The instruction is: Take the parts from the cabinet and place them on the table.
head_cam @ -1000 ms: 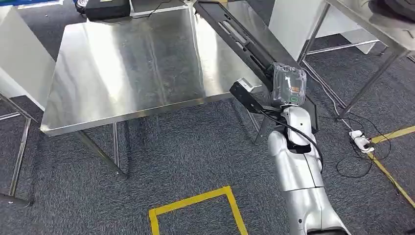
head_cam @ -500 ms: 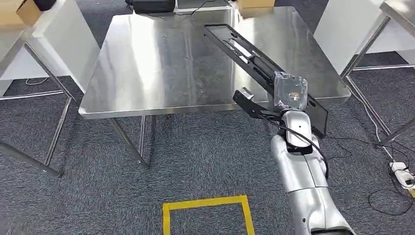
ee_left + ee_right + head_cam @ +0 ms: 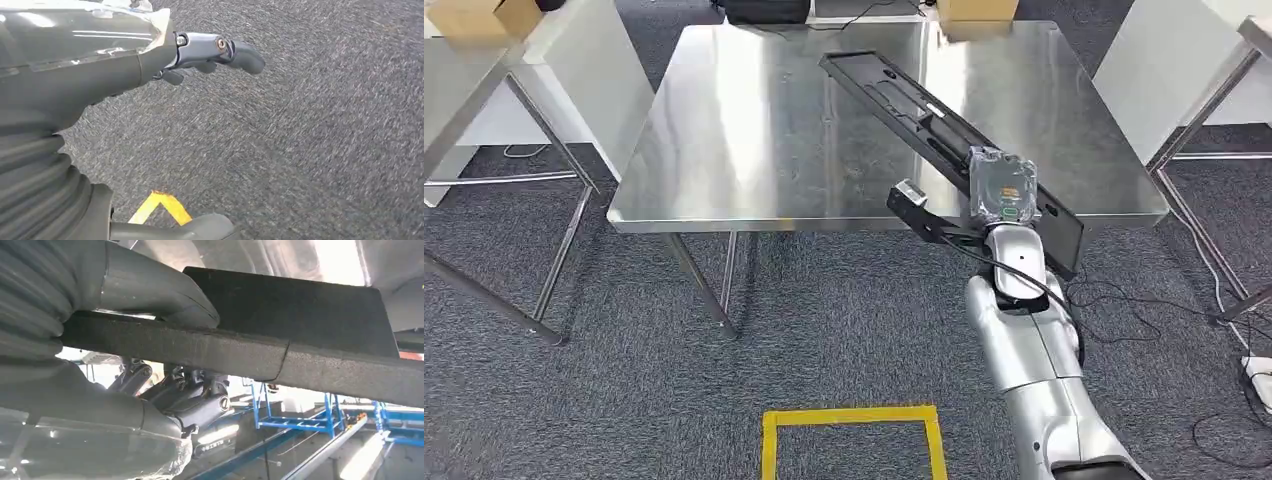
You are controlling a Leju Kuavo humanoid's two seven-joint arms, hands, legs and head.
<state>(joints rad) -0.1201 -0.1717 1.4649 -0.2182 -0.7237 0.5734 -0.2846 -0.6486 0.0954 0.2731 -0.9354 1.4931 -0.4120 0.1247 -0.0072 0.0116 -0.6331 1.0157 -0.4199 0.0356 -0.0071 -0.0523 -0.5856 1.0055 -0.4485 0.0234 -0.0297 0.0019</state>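
Note:
A long black slotted part [image 3: 914, 105] slants over the right half of the steel table [image 3: 754, 130], its near end past the table's front edge. My right hand [image 3: 1002, 187], under a clear plastic cover, grips that near end. In the right wrist view the thumb [image 3: 165, 292] lies over the part's black edge [image 3: 225, 352] and the darker fingers [image 3: 195, 395] curl under it. My left hand [image 3: 200, 52] hangs over the grey carpet with its fingers apart and nothing in it.
A yellow tape square [image 3: 854, 435] marks the carpet by my feet. White cabinets stand at the left [image 3: 574, 60] and right [image 3: 1154, 60]. Cardboard boxes [image 3: 484, 15] sit at the back left, and another steel table's legs [image 3: 1204, 200] and cables [image 3: 1144, 310] are at the right.
The whole view has swung, so the table now lies square in front of me and nearer. My right hand still holds the black part, now a little lower.

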